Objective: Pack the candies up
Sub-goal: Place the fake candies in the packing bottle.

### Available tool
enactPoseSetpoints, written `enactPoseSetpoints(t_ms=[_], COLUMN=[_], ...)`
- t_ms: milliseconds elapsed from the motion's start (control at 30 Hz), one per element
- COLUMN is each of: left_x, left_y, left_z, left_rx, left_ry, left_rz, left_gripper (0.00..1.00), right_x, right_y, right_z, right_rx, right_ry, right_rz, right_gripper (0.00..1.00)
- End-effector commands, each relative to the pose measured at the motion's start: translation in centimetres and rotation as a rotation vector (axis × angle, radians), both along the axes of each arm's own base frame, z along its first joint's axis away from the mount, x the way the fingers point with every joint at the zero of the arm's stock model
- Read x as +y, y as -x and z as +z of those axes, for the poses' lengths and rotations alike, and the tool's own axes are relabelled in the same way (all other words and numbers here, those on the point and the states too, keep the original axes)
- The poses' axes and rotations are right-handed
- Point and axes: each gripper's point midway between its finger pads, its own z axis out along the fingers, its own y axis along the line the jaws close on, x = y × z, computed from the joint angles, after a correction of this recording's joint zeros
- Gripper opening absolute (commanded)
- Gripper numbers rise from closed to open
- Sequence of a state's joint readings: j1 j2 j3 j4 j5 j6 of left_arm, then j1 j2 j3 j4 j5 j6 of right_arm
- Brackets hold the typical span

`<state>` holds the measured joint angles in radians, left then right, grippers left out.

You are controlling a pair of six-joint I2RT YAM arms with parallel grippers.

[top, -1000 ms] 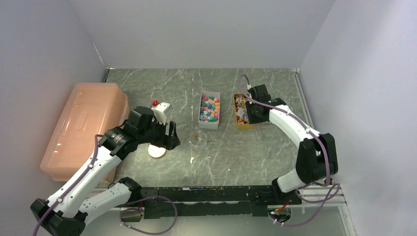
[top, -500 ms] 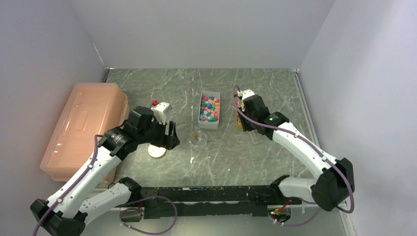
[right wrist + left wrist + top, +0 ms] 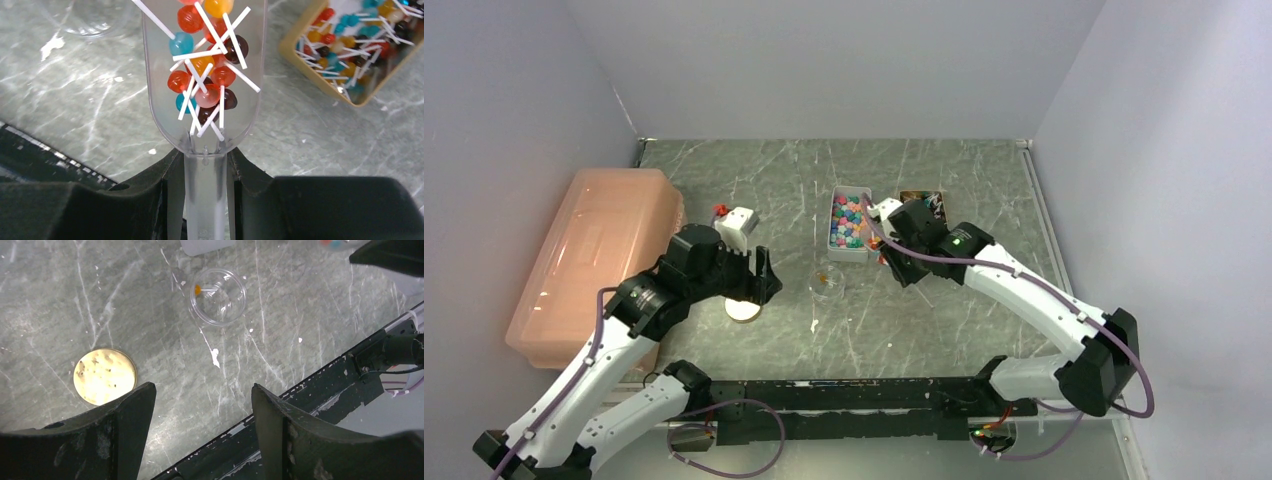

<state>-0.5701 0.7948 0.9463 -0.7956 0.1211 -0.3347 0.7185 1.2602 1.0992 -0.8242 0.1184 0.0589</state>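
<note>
The candies (image 3: 850, 220), small chunky sweets in mixed bright colours, fill a white tray (image 3: 849, 252) at mid table. My right gripper (image 3: 896, 266) (image 3: 205, 160) is shut on the handle of a clear scoop (image 3: 202, 70). The scoop holds several round lollipops on white sticks. It hangs above the table between the tray and a yellow box (image 3: 300, 60) of more lollipops. A clear round cup (image 3: 829, 283) (image 3: 218, 290) with a small orange bit in it stands just left of the scoop. My left gripper (image 3: 759, 285) (image 3: 202, 390) is open and empty, above the table near the cup.
A round gold lid (image 3: 743, 310) (image 3: 105, 376) lies under my left gripper's left finger. A large pink lidded container (image 3: 594, 260) fills the left side. The yellow box (image 3: 921, 197) stands behind my right arm. A black rail (image 3: 854, 400) runs along the near edge.
My right gripper has left the yellow box and carried the filled scoop left and nearer, toward the clear cup. My left arm has shifted slightly and stays open.
</note>
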Motion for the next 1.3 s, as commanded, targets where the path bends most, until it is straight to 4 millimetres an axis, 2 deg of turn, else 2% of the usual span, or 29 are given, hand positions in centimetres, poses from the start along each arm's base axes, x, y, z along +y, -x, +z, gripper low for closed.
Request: enactPoseSetpoints(t_ms=[0,267,667,1167,1267], left_x=[0.9,1.5,1.5,1.3,1.3], left_y=[-0.1,0.0,0.4,1.0,1.1], left_z=[0.7,1.2,1.8,2.6,2.7], left_rx=[-0.032,-0.054,-0.075,-0.103,-0.106], left_ry=[0.002,0.004,0.024,0.055,0.059], left_rz=[0.052,0.080,0.069,0.038,0.033], left_gripper=[0.76,0.76,0.76,0.77,0.77], right_x=[2.8,5.8,8.5,8.4,8.2], right_y=[1.4,3.2,4.4,5.9,5.9], right_z=[1.8,0.5,-1.6,-2.7,-2.4], right_rx=[0.046,0.171,0.356,0.502,0.512], right_ry=[-0.025,0.055,0.162,0.293,0.311], right_rz=[0.122,0.233,0.282,0.239,0.222], right_gripper=[0.00,0.00,0.00,0.00,0.00])
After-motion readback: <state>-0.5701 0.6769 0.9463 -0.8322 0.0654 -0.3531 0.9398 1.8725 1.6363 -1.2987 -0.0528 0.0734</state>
